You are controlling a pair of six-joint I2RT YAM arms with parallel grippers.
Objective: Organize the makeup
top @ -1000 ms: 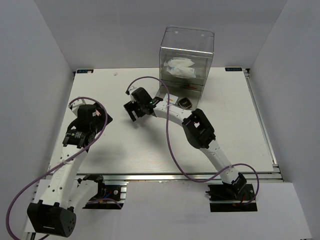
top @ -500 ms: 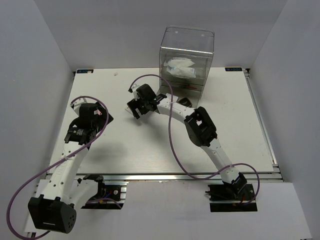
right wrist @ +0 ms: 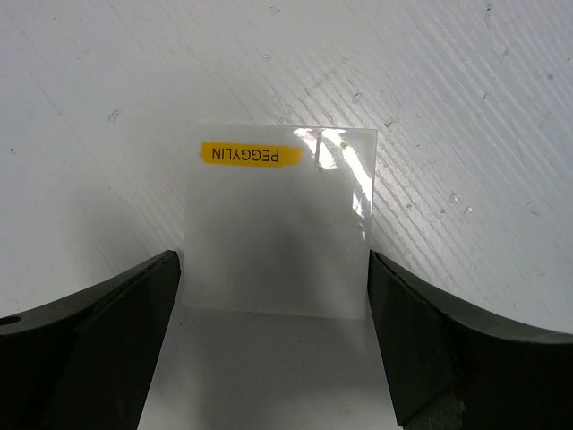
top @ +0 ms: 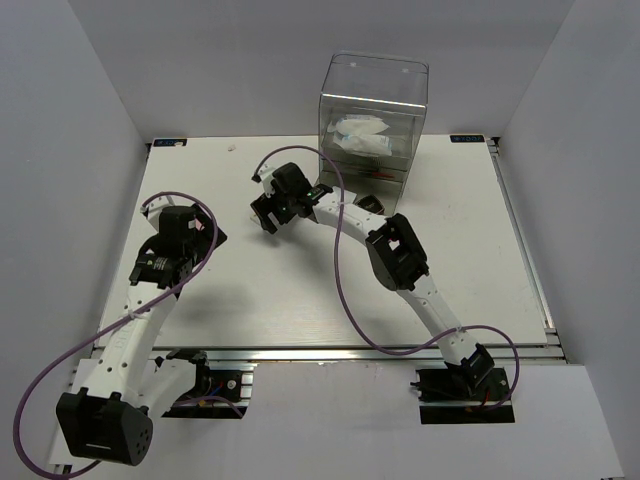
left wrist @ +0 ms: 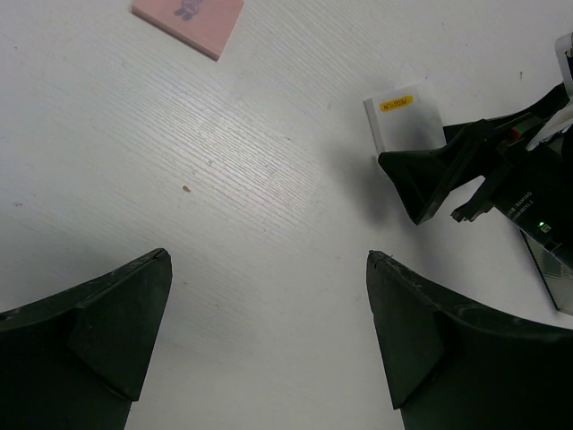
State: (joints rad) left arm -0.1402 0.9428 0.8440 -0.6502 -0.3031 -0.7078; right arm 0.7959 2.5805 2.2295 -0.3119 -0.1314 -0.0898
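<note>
A white flat square with an orange mark [right wrist: 279, 219] lies on the table; it also shows in the left wrist view [left wrist: 405, 124]. My right gripper [right wrist: 271, 269] is open, with a finger on each side of the square's near edge; in the top view it [top: 265, 213] reaches far to the back left. A pink square [left wrist: 188, 11] lies on the table. My left gripper [left wrist: 267, 260] is open and empty over bare table, at the left in the top view [top: 205, 237]. A black compact [top: 372, 205] sits in front of the box. White-blue packets [top: 362, 135] lie inside the box.
The tall clear acrylic drawer box [top: 372, 75] stands at the back centre. The right arm [top: 400, 255] stretches diagonally across the middle of the table, with its purple cable [top: 340, 270] looping over it. White walls close in the left, right and back.
My right gripper has moved a little toward the back of the table, still open. The left arm has shifted only slightly.
</note>
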